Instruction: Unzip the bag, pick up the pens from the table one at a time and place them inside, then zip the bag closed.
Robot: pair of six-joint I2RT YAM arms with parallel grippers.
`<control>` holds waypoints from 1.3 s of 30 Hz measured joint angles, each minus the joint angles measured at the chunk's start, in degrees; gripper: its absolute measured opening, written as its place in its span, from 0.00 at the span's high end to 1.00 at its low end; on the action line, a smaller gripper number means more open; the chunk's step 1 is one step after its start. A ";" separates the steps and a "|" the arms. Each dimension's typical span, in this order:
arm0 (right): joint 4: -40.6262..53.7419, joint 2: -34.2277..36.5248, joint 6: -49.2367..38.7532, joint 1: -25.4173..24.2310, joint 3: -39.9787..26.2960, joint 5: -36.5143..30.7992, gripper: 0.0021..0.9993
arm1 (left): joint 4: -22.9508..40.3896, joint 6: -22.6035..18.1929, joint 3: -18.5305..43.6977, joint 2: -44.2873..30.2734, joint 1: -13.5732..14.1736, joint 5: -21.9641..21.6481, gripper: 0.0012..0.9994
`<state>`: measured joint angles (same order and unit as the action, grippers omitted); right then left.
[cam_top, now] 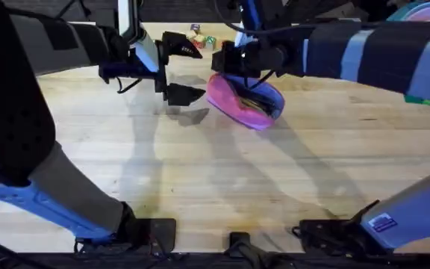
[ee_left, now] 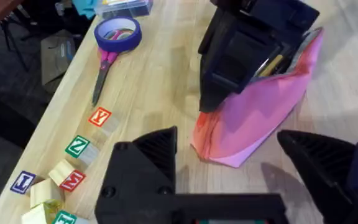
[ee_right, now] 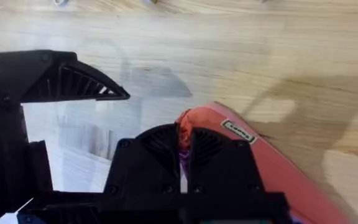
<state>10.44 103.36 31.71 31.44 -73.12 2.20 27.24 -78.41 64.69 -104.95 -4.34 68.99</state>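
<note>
Two arms reaching in over the bag (cam_top: 245,101): right gripper (ee_right: 184,146) pinching its end, left gripper (cam_top: 181,71) hovering just beside it, jaws gaping wide.

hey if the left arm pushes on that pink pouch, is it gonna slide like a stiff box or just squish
Probably squish. The pink pouch sags and creases where the right gripper pinches its end, so it looks like soft fabric. It may pivot around that pinch more than slide. Pens poke from its open mouth, so a hard shove could spill them. The left gripper is open beside it.
</note>
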 joint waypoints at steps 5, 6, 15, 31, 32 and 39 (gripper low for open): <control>0.41 -0.46 0.00 0.00 0.00 0.01 0.96 | 0.00 0.00 0.00 0.00 0.00 0.00 0.01; 0.52 -0.74 0.00 0.00 0.00 0.00 0.96 | 0.00 -0.01 0.00 0.00 0.00 0.00 0.01; 1.67 -4.19 -1.74 0.00 0.00 -0.04 0.97 | 0.00 -0.02 0.00 0.00 0.00 0.00 0.01; 2.89 -4.40 -4.71 2.43 0.00 -9.18 0.97 | 5.39 -0.02 0.00 -0.01 0.00 -0.02 0.01; 2.84 -4.40 -4.76 3.11 0.00 -10.80 0.97 | 5.64 -0.02 0.00 -0.02 0.00 -0.01 0.01; 2.91 -4.40 -4.79 8.47 0.00 -19.14 0.97 | 5.99 -0.02 0.00 0.00 0.00 -0.01 0.01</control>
<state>13.34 98.96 26.92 39.91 -73.12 -16.95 33.23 -78.43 64.69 -104.95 -4.34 68.99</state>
